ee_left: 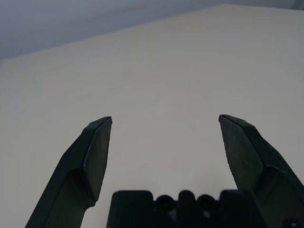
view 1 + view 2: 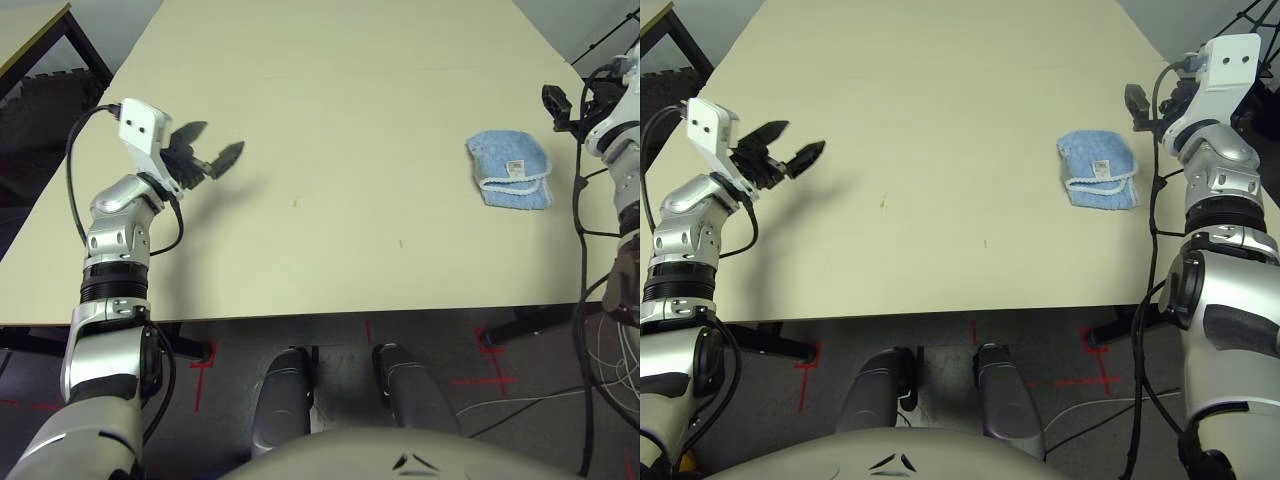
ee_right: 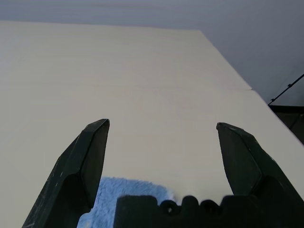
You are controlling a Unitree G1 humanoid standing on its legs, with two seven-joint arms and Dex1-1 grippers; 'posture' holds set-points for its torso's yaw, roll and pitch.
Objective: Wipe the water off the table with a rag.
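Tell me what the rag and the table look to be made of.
The rag: probably terry cloth, light blue, with a nubby, looped surface, a white stitched hem and a small tag. The table: pale cream, smooth and matt, likely laminate over board; the core is hidden.

Rag (image 3: 126, 199) partly behind right end effector (image 3: 163, 126)

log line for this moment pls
left gripper: open, raised | right gripper: open, empty | rag: lying on table, right side

Silver jointed arms, black cables, white wrist housings, 2 black-fingered end effectors.
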